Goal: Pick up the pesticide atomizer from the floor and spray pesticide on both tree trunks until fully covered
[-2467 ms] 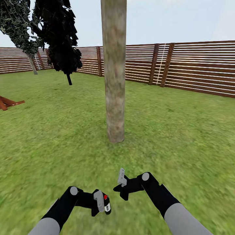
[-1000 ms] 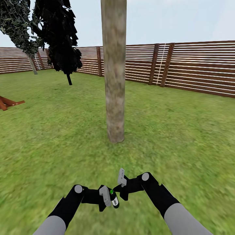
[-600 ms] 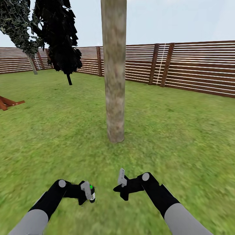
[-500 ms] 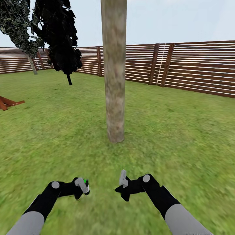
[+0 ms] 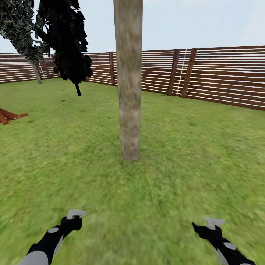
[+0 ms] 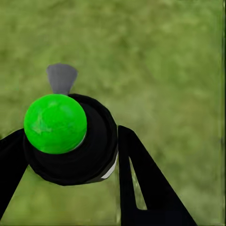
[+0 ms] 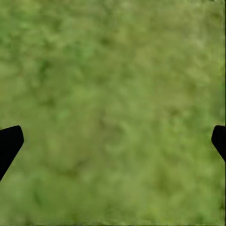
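The pesticide atomizer (image 6: 70, 141) sits pinched in the left hand (image 6: 66, 155), and the left wrist view looks straight down on its bright green cap, with the black round body underneath and a sliver of white label at the edge. The dark fingers (image 6: 141, 183) press in on both sides of the body. In the head view that left hand (image 5: 73, 217) is low at the lower left of the frame, over the grass (image 5: 165, 176), and the bottle itself cannot be made out there. By the look of it this is a small, light, rigid bottle with smooth round walls, so it could twist or slip in a two-finger pinch. The sound hold is around the mid-body, leaving the cap and nozzle free.

The right hand (image 5: 211, 224) hangs at the lower right, spread wide with nothing between its fingers.

Now the count. One atomizer. One pale mottled trunk (image 5: 129, 92) stands centre frame, close ahead. A second pale trunk (image 5: 36, 73) stands far off at the upper left under dark leaves, and one black tree (image 5: 70, 44) with a thin black stem is beside it. One slatted fence (image 5: 221, 77) runs across the back. No white specks of spray visible on the near trunk yet
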Robot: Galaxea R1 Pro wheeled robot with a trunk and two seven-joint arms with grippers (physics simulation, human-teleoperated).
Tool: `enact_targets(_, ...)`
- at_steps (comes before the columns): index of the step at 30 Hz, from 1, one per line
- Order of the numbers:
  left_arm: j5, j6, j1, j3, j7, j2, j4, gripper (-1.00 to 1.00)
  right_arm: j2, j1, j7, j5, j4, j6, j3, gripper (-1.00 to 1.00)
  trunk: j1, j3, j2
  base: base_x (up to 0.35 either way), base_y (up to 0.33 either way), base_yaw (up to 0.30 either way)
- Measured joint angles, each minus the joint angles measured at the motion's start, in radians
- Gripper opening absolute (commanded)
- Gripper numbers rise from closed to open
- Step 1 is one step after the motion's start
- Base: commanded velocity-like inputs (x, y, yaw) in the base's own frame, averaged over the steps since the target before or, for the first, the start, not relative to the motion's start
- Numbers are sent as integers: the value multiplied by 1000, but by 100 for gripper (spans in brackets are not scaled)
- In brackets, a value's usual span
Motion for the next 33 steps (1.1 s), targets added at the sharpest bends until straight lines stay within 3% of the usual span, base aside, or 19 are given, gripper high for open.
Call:
enact_targets(2,1,-3,0,2,5,-11,3,-100,-30,66,11,-1,3,-32,-106,100,0,0,0,0,0,0)
enact_targets(4,1,2,0,6,8,-20,1,-100,-36,110,25,-2,6,-110,-145,100,0,0,0,60,0,0)
enact_targets(7,3,40,-4,10,31,-34,-2,-100,-37,117,66,-2,10,-216,-152,100,0,0,0,298,0,0)
enact_targets(9,32,118,-13,8,105,-62,-3,-100,-38,118,68,-2,11,-229,-155,100,0,0,0,335,0,0)
enact_targets(12,38,214,-33,0,132,-115,-3,-100,-39,130,68,-26,9,-246,-157,100,0,0,0,338,0,0)
enact_targets(13,37,249,-41,-2,134,-123,-5,-100,-40,138,68,-68,9,-259,-158,100,0,0,0,339,0,0)
enact_targets(15,36,283,-47,-4,137,-123,-11,-100,-42,149,70,-195,9,-277,-157,100,0,0,0,339,0,0)
enact_targets(17,36,294,-50,-5,137,-125,-14,-100,-39,157,69,-256,10,-283,-155,100,0,0,0,339,0,0)
enact_targets(22,34,302,-77,-5,135,-126,-14,-100,-38,160,73,-271,12,-284,-154,100,0,0,0,339,0,-36)
enact_targets(33,29,304,-73,-7,135,-120,-13,-100,-36,161,74,-267,13,-285,-150,100,0,5,0,339,0,-160)
